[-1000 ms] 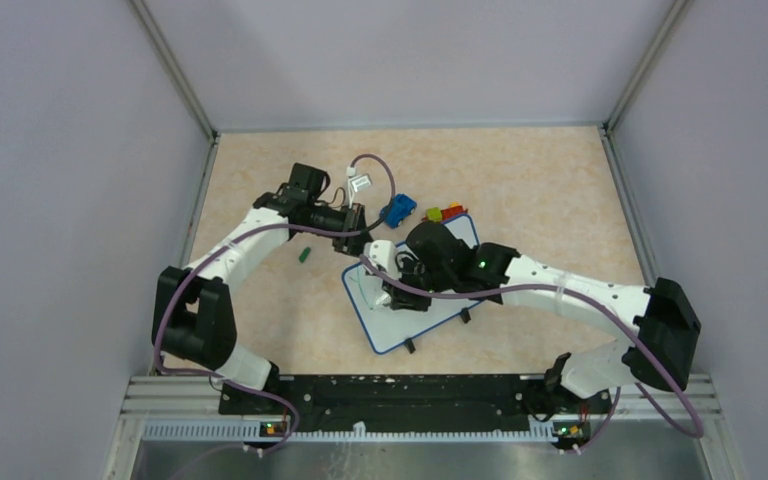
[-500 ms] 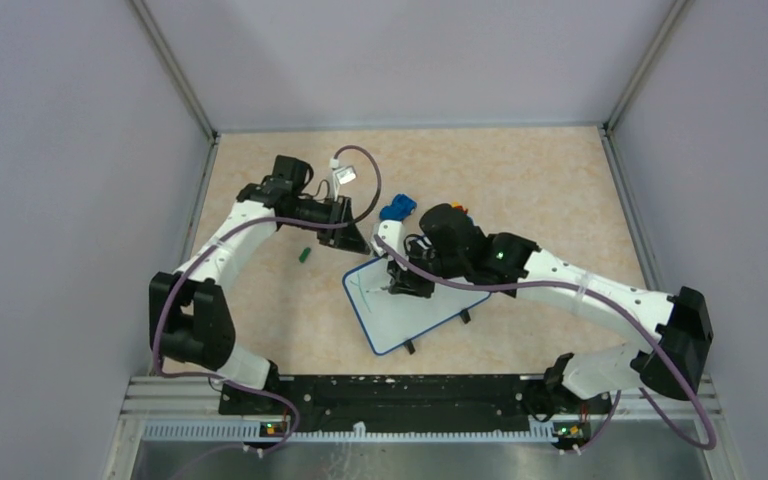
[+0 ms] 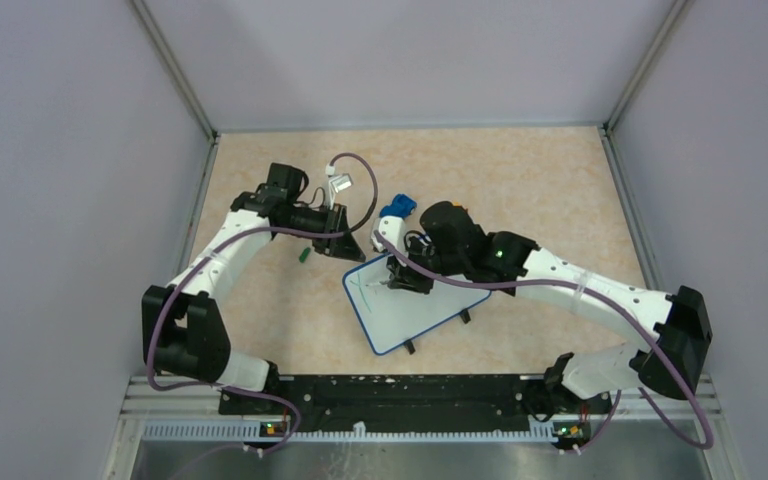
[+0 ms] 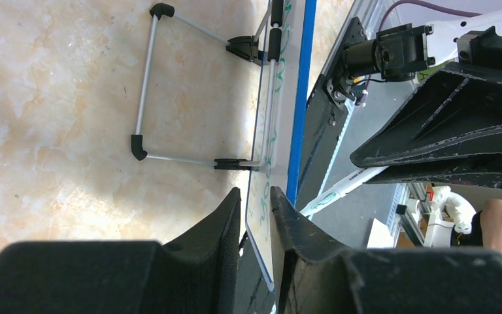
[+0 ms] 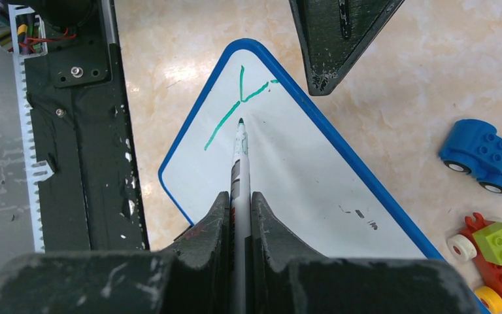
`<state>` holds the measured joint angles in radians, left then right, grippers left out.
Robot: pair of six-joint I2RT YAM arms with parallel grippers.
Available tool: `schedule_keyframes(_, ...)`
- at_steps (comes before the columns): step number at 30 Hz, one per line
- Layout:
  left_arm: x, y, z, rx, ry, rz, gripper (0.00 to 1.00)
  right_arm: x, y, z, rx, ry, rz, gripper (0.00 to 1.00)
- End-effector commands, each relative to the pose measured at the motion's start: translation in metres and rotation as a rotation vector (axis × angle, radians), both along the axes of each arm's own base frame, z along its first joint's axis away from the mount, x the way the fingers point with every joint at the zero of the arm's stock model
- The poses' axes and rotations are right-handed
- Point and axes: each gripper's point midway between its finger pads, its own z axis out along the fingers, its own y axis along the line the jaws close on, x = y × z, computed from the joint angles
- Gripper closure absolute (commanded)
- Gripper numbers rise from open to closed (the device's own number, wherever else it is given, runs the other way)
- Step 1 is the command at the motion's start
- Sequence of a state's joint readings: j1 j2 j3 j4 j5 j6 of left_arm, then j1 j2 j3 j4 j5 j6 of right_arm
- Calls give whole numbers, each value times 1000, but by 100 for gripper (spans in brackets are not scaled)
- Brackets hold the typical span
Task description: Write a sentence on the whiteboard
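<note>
The whiteboard [image 3: 420,312], white with a blue rim, lies tilted on the table in the top view. A green Y-shaped stroke [image 5: 235,111], all that shows of the sentence, sits near its rounded corner. My right gripper [image 5: 239,196] is shut on a white marker [image 5: 240,160] whose green tip rests at the fork of that stroke. My left gripper [image 4: 256,193] is at the board's far-left corner. Its jaws stand slightly apart, with the board's edge [image 4: 297,98] showing in the gap and space on one side.
A blue toy car [image 5: 484,157] and a red, green and yellow brick toy [image 5: 490,255] lie just beyond the board's far edge. A small green piece [image 3: 303,254] lies left of the board. The board's wire stand [image 4: 144,85] rests on the table. The black base rail [image 3: 390,395] runs along the near edge.
My left gripper has drawn back to the left from the board's corner and its jaws have widened. My right gripper has moved the marker toward the board's far-left corner, where it now stays.
</note>
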<state>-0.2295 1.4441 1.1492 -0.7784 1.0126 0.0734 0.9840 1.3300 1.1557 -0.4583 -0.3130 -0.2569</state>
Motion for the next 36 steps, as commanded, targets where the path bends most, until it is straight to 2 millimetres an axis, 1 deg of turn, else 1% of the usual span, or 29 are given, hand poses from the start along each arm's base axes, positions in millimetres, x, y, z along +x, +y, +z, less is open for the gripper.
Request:
schedule_keyframes(1,0,-2,8,-27,-49,-14,73,3,6,13,39,-7,4,100)
schedule_keyframes(4,0,-2,7,-29,-48,-9,72,3,4,8,29,-5,4,100)
schedule_keyframes(9,2,-3,7,-35,-46,-7,72,8,2,2,9,-18,-18,100)
schedule_keyframes(21,2,-4,8,-41,-46,-6,73,12,6,-5,-9,-20,-23,100)
schedule_keyframes(24,2,-4,8,-40,-45,-6,73,12,7,-6,-9,-18,-17,100)
schedule_keyframes(28,3,-4,7,-39,-42,-5,73,8,8,-12,-25,-10,-3,100)
schedule_keyframes(36,4,-4,7,-38,-41,-4,73,-1,2,-21,-53,2,22,100)
